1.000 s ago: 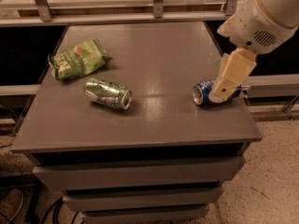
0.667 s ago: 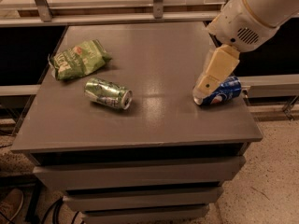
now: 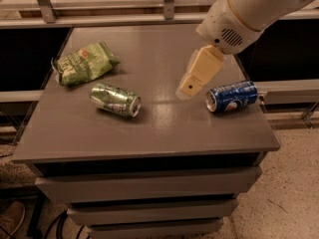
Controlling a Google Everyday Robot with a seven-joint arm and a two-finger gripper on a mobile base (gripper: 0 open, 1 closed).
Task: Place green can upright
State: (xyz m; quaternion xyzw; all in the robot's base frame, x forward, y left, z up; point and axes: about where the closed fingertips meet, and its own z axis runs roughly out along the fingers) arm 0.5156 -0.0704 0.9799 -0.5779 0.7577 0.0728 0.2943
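Note:
The green can (image 3: 115, 99) lies on its side on the grey table (image 3: 149, 128), left of centre, its silver end facing front right. My gripper (image 3: 185, 92) hangs from the white arm (image 3: 249, 11) above the table's right middle, well to the right of the green can and just left of the blue can (image 3: 232, 96). It holds nothing that I can see.
The blue can with a red-white logo lies on its side near the table's right edge. A flat green snack bag (image 3: 82, 62) lies at the back left. Drawers (image 3: 149, 188) sit below the tabletop. A rail (image 3: 124, 19) runs behind the table.
The arm and gripper have moved left, from over the blue can toward the table's middle. The blue can now shows fully. The green can has not moved.

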